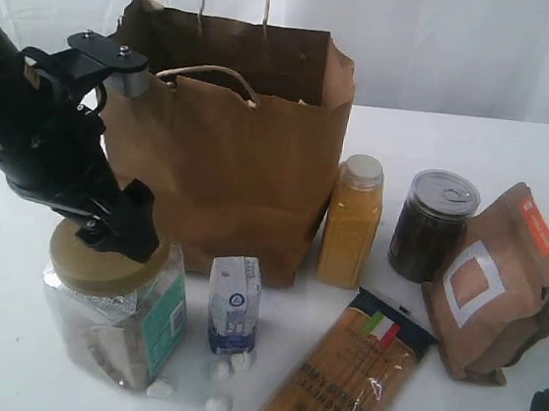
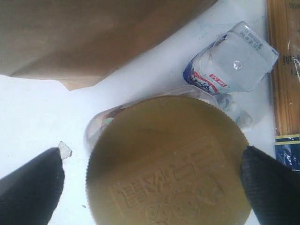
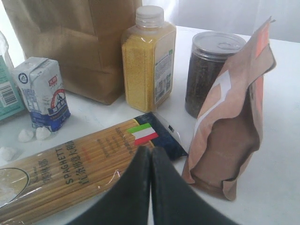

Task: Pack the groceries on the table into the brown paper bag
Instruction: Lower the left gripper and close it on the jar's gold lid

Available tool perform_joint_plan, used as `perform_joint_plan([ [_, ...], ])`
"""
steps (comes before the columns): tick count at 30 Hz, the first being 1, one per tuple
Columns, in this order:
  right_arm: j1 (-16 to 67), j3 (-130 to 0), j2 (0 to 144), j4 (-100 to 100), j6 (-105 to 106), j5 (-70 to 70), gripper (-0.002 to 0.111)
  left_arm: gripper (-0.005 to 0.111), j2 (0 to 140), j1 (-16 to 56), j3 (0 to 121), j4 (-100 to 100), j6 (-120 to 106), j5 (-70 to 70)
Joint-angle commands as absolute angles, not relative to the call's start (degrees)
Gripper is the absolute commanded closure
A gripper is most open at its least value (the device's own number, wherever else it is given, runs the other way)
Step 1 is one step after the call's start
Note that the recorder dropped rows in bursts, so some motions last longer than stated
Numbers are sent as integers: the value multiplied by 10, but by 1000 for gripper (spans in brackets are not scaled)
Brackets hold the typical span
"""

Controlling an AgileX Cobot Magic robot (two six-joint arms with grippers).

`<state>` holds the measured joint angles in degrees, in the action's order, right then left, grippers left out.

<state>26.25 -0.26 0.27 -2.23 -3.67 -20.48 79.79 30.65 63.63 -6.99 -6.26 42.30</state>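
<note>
Left fingers (image 2: 33, 187) stand spread wide astride the jar lid (image 2: 168, 164); right fingers (image 3: 136, 187) are clenched empty near the pouch (image 3: 229, 131) on the desk (image 3: 281, 140).

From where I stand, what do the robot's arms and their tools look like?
The left arm is bulky, angular and black, with a grey cylinder under a screwed black plate near its top. The left tool has black fingers with finely textured pads. The right tool has two smooth, dark, tapering fingers.
</note>
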Motion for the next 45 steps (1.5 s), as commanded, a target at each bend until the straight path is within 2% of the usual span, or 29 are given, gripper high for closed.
perform_joint_plan([
  [1, 264, 0, 0, -21, -37, -196, 108, 2, 787, 311, 639, -69, -60, 452],
  [14, 264, 0, 0, -21, -37, -196, 108, 2, 787, 321, 670, -88, -60, 500],
  [25, 264, 0, 0, -21, -37, -196, 108, 2, 787, 330, 670, -36, -60, 502],
  [32, 264, 0, 0, -21, -37, -196, 108, 2, 794, 361, 670, -28, -60, 500],
  [45, 264, 0, 0, -21, -37, -196, 108, 2, 820, 361, 670, 3, -60, 500],
])
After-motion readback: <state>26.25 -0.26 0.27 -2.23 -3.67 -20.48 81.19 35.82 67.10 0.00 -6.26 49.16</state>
